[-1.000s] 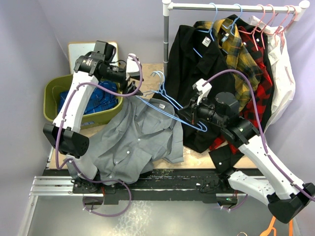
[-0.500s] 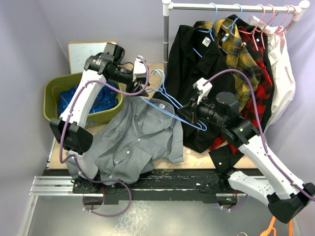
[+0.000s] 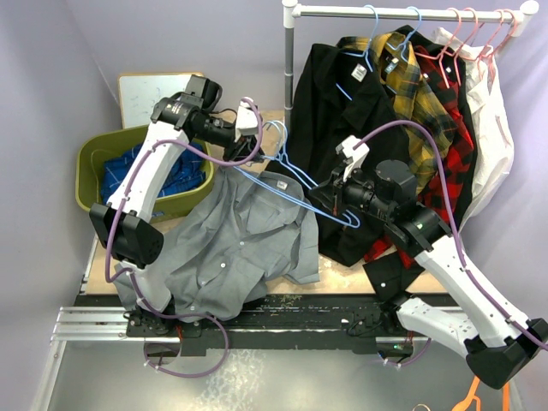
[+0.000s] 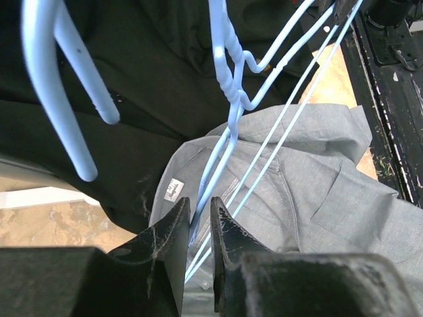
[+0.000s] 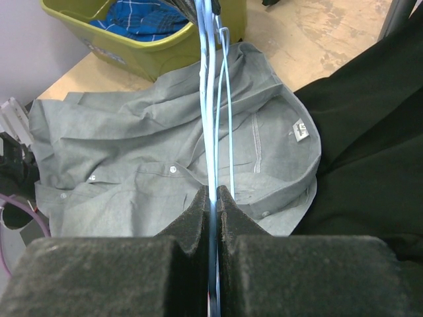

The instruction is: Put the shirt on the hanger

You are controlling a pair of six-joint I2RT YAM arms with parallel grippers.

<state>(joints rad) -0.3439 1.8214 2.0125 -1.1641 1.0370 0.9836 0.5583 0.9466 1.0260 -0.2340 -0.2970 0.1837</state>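
**Top view.** The left gripper [image 3: 259, 150] hung just right of the olive-green plastic bin [image 3: 86, 167] a second ago. It has since moved only slightly, at the hook end of the two thin light-blue wire hangers [image 3: 295, 193]. The right gripper [image 3: 332, 204] has not moved and holds the hangers' opposite end. The grey short-sleeved button-up shirt [image 3: 227, 248] lies spread on the table exactly as before. Its collar sits below the wires that run between the two grippers.

**Left wrist.** The left gripper [image 4: 198, 221] now has its fingers [image 4: 165, 231] drawn in to a narrow slit (they stood much wider a moment back). The hangers send their wires down through that slit. I cannot tell whether the pads actually press on them. Beyond the fingertips lie the shirt [image 4: 317, 185] and its white neck label [image 4: 173, 190]. A black hanging shirt [image 4: 132, 59] fills the space above them. Two blurred pale-blue hooks sit up and left of the fingers, close to the lens.

**Right wrist.** The right gripper [image 5: 211, 198] is pinched tight on the hangers [image 5: 210, 99], with no gap showing. The wires run straight ahead from the fingertips. The shirt [image 5: 132, 152] lies under it, and the bin [image 5: 165, 59] is farther ahead.
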